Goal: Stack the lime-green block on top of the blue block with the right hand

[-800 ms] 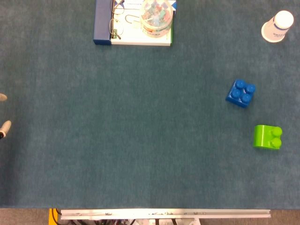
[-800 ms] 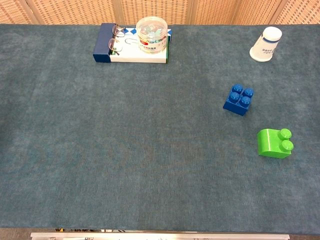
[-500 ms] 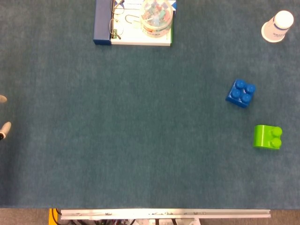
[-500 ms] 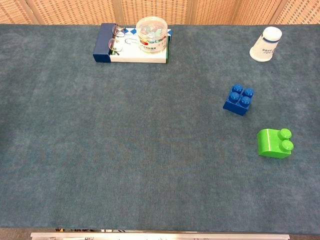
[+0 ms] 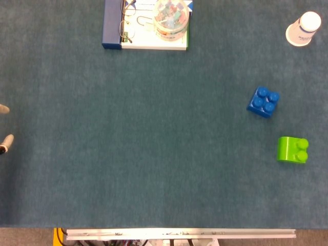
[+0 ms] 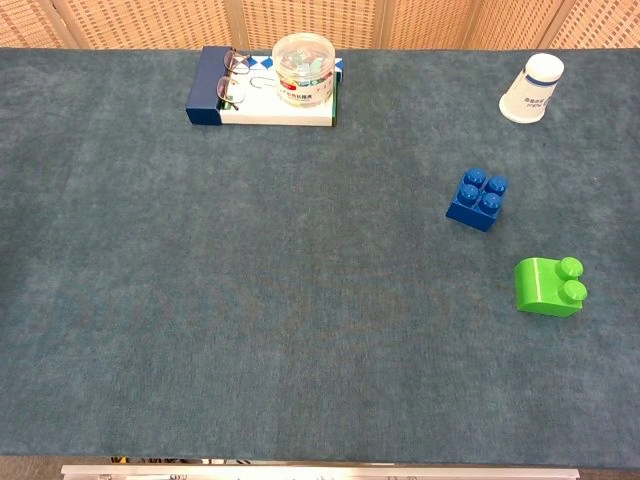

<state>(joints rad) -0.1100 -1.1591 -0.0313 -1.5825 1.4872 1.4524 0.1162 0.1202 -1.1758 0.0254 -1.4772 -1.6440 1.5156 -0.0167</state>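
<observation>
Lime-green block (image 5: 292, 149) sits studs-up near the counter's (image 5: 154, 154) right edge, untouched; blue block (image 5: 263, 102) just beyond it, toward the far edge and slightly inboard, apart. My right hand is not in view. Left hand (image 5: 4, 128) shows only fingertips at the left edge; pose unclear. Right side is plainly nearer.

We find almost nothing legible. The white paper cup standing upside down carries dark blue printed marks on its wall, too small for us to make out. The round clear plastic jar (image 6: 302, 68) bears a red and white label band, and we cannot read its lettering either.
</observation>
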